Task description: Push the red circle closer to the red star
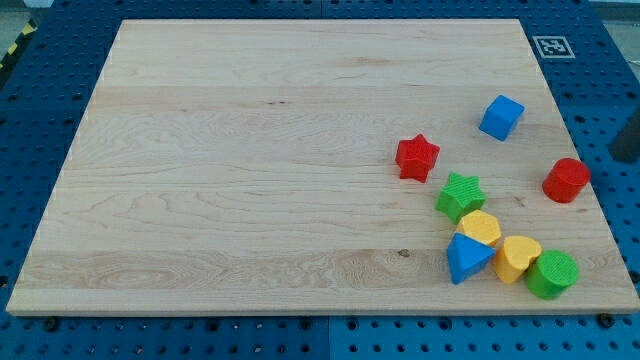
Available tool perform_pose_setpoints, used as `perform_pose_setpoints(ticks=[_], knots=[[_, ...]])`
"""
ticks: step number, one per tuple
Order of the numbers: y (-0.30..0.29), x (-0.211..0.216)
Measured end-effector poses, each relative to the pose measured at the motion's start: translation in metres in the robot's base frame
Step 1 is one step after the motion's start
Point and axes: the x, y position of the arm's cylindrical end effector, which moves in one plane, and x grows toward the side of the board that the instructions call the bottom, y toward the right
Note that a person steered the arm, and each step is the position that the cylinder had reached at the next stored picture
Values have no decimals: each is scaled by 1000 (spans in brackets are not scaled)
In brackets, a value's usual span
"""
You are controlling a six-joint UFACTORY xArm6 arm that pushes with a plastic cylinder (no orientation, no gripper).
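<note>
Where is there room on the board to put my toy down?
The whole left and middle of the board is bare, from its left edge to the red star. It is crowded at the lower right: green star, yellow blocks, blue triangle, green cylinder. A small gap lies between red star and red circle.

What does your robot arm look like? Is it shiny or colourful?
You can barely see me here. Only a small dark, blurry piece shows at the view's right edge, just right of the red circle, and I cannot tell whether it is my tip. It looks plain black, not shiny or colourful. No cables, stripes or markings show on it.
</note>
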Motion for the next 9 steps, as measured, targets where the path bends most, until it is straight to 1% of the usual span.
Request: perform_pose_setpoints(ticks=[1, 2, 3, 6, 9], knots=[[0, 22], [-4, 22], [-25, 23], [-111, 17], [-206, -12]])
